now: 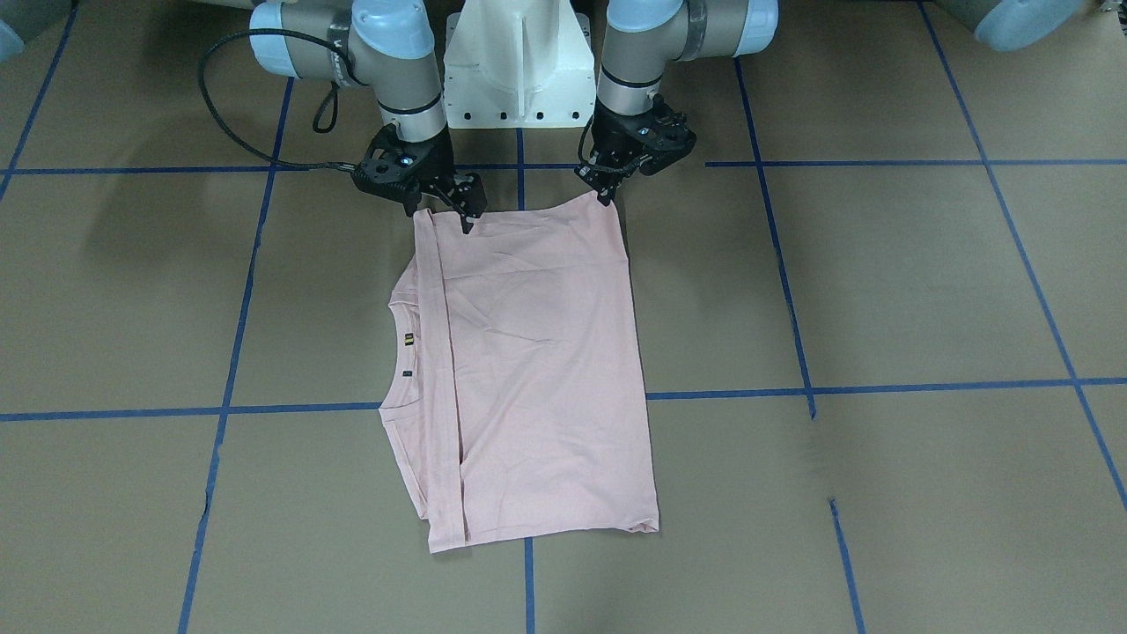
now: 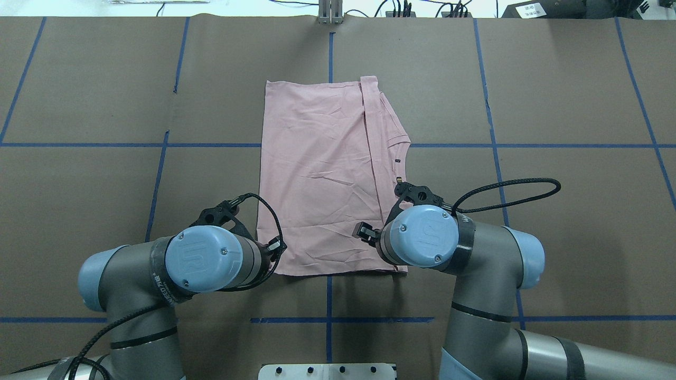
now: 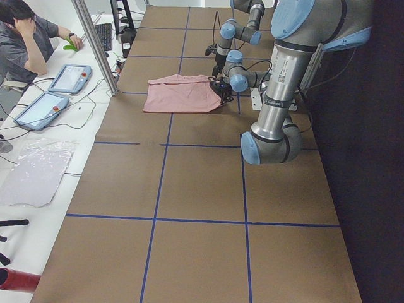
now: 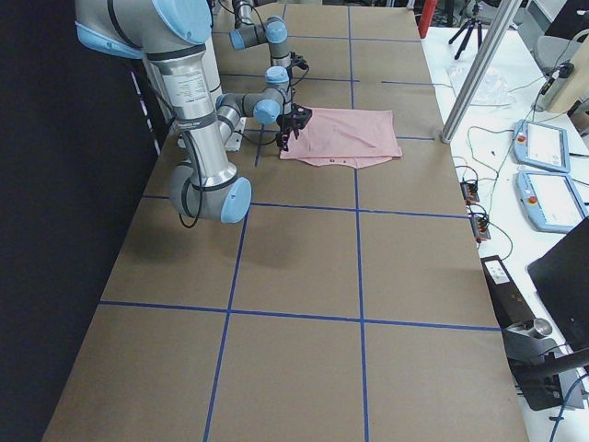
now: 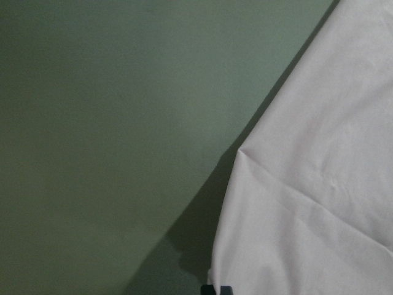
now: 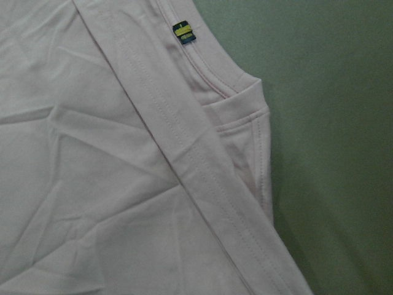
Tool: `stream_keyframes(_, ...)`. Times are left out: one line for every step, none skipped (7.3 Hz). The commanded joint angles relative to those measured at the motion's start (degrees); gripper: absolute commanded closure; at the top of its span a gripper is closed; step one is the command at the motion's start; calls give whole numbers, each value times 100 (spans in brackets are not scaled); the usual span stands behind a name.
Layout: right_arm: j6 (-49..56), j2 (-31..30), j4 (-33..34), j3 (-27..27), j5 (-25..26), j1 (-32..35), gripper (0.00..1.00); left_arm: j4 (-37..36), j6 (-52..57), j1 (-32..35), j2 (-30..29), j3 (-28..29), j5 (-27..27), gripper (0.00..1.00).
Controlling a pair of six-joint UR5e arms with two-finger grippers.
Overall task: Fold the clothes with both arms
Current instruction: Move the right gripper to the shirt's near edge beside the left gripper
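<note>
Brown paper-covered flat surface (image 1: 880, 282), marked into a grid by blue tape lines (image 1: 880, 387). White pedestal base (image 1: 519, 62) at the robot's edge, in the middle. Grey tubular left arm with light blue joint caps (image 2: 137, 295) and matching grey tubular right arm (image 2: 475, 248) both bent inward and reaching down to the near edge of the cloth. Looped black cable (image 2: 507, 190) hanging off the right wrist. Pale pink short-sleeved T-shirt (image 1: 537, 352) lying mid-surface just in front of the pedestal, folded into a rough rectangle, plain side up, lightly creased, neck opening toward the robot's right, a stitched hem band running across it beside the collar. Near edge close to the pedestal, far edge well out toward the operators' side. Black two-fingered left hand (image 1: 606, 195) at the near left corner of the T-shirt, fingertips drawn together and pinching that corner; in the left wrist view, cloth edge raised a little with a dark shadow beneath and a bit of black fingertip (image 5: 216, 289) at the bottom. Black two-fingered right hand (image 1: 467, 211) above the near right part of the cloth by the hem band, fingers apart. Small yellow-and-blue neck label (image 6: 182, 32) on the collar rim.
</note>
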State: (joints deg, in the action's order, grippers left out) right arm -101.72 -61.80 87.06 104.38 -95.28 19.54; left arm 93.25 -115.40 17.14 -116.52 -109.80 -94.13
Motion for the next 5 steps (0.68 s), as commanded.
stream_keyframes(-76, 142, 204, -252, -305, 41, 0, 9, 0, -1, -2, 2, 0, 100)
stream_keyframes(-76, 142, 276, -269, -315, 33, 0, 9, 0, -1, -11, 2, 0, 100)
stream_keyframes(-76, 107, 285, -278, -315, 15, 0, 9, 0, -1, -11, 2, 0, 100)
stream_keyframes(-76, 98, 285, -296, -315, 6, 0, 9, 0, -1, -11, 2, 0, 100)
stream_keyframes(-76, 98, 285, -322, -315, 6, 0, 9, 0, -1, -11, -7, 0, 100)
